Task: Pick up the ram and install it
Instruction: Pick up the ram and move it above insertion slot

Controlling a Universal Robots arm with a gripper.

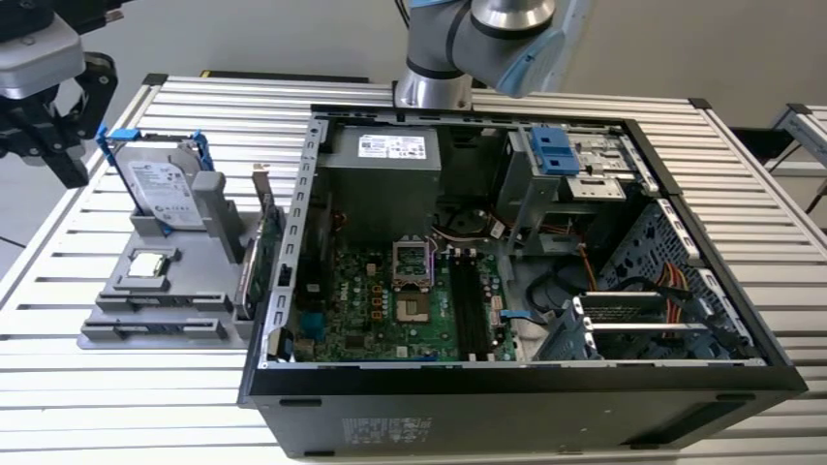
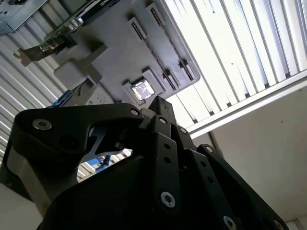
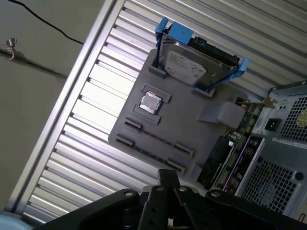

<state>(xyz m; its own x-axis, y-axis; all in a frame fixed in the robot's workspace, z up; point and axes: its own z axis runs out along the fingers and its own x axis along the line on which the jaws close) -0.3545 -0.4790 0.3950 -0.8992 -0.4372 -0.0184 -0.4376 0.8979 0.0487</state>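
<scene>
gripper (image 3: 168, 176) hangs over the slatted table (image 1: 116, 387) near the grey fixture tray (image 3: 192, 129), its fingertips pressed together in both wrist views. in the exterior view it sits at the far left, well apart from the open computer case (image 1: 517, 407). on the tray a hard drive (image 3: 192, 67) in blue rails stands upright, a processor chip (image 3: 150, 102) lies flat, and a green expansion card (image 1: 259, 257) stands on edge just beside the case wall. ram (image 1: 470, 310) is the thin sticks held in the slotted holders on the tray, near the processor chip.
</scene>
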